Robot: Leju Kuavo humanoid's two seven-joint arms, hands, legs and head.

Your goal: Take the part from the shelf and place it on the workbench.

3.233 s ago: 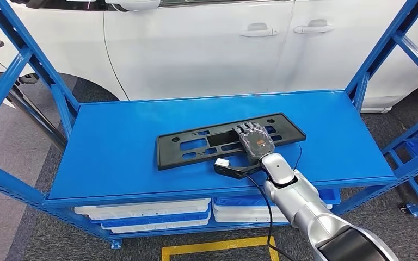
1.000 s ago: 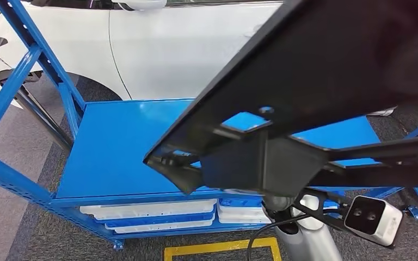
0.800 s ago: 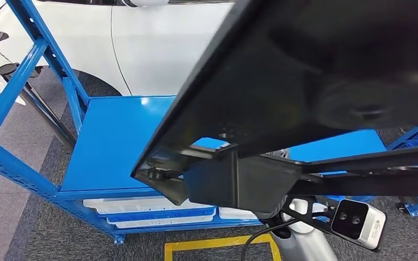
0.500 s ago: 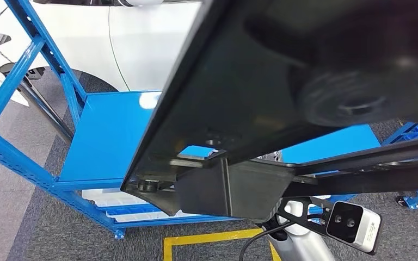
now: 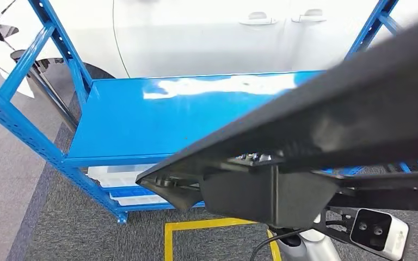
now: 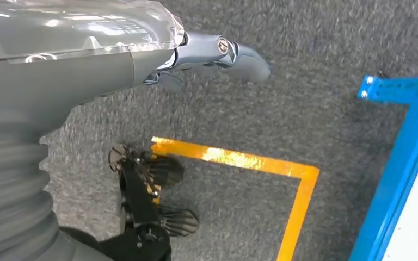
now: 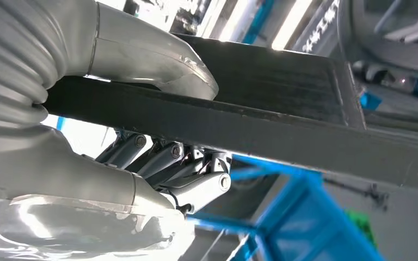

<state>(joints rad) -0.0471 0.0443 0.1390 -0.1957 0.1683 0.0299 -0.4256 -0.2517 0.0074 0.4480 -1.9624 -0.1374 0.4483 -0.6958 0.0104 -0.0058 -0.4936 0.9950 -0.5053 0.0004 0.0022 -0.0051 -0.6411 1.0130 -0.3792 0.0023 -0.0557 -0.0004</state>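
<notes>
The right hand [image 7: 141, 157] is gripping the part [image 5: 326, 125], a long flat black plastic panel, with its thick grey thumb lying over one face and its darker fingers [image 7: 196, 185] curled against the other, so the edge of the panel is being clamped between them; in the head view the part is riding high and close in front of the camera, slanting from lower left to upper right and covering much of the shelf [image 5: 141, 114], whose blue top deck is lying bare beneath it; the part is plainly off the deck and being carried in the air. The left hand [image 6: 217, 54] is hanging above the grey carpet near a yellow floor marking [image 6: 239, 160], holding nothing, with the visible finger stretched out; how the rest of its fingers are lying cannot be told.

By the look of it, the pick-up is done and the carrying step is in hand; the workbench is not appearing in these views, so the next move is probably calling for the robot to turn away from the shelf and find it, while keeping the long panel level and clear of the blue uprights [image 5: 54, 49], since its far end is sticking out well beyond the grip and could catch on them.

No brand, label or writing is readable anywhere; the white car [image 5: 207, 32] behind the shelf is showing door handles but no badge.
</notes>
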